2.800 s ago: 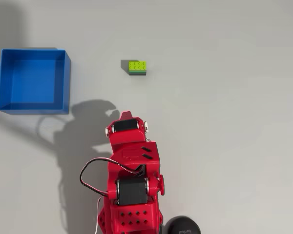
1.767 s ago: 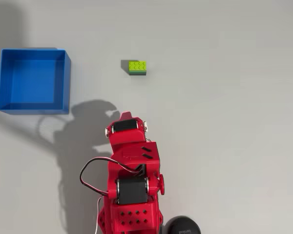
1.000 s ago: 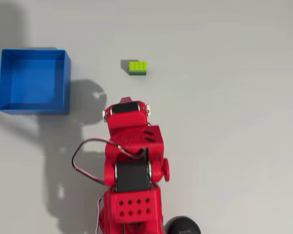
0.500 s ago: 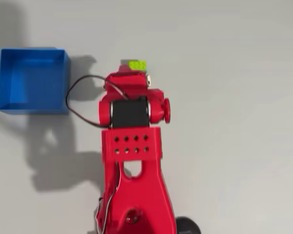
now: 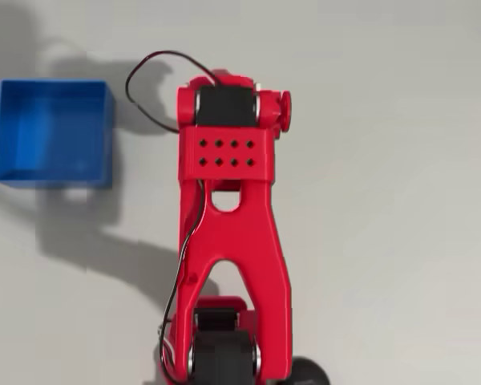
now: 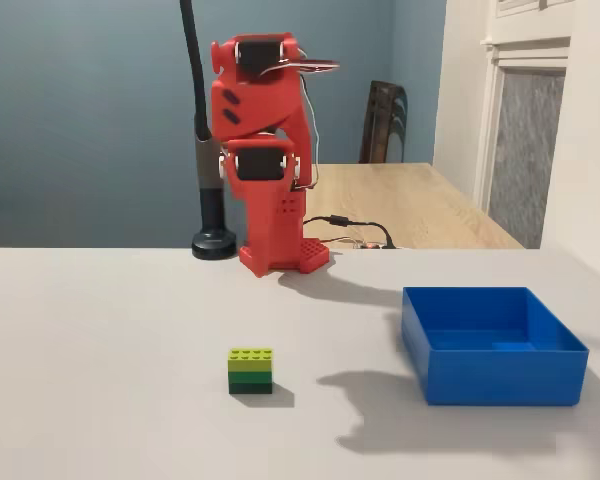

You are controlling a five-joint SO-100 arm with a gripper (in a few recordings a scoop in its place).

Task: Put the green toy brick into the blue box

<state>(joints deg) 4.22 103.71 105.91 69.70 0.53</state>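
In the fixed view the green toy brick (image 6: 251, 370) sits on the grey table, lime on top and darker green below. The blue box (image 6: 492, 345) stands to its right, a hand's width away, with nothing in it. The red arm (image 6: 263, 150) rises tall at the back, and its gripper is a hand's width above the table, over the brick. From overhead the raised arm (image 5: 228, 208) covers the brick, and the blue box (image 5: 52, 132) lies at the left. The gripper's fingers cannot be made out in either view.
A black pole (image 6: 202, 150) on a round base (image 6: 215, 243) stands just left of the arm's base. Cables (image 6: 352, 226) trail to the right of the base. A wooden table (image 6: 420, 200) and a chair stand behind. Open grey tabletop surrounds the brick.
The arm has unfolded from its low tucked pose and swung up and forward. In the overhead view it now covers the brick. Brick and box have not moved.
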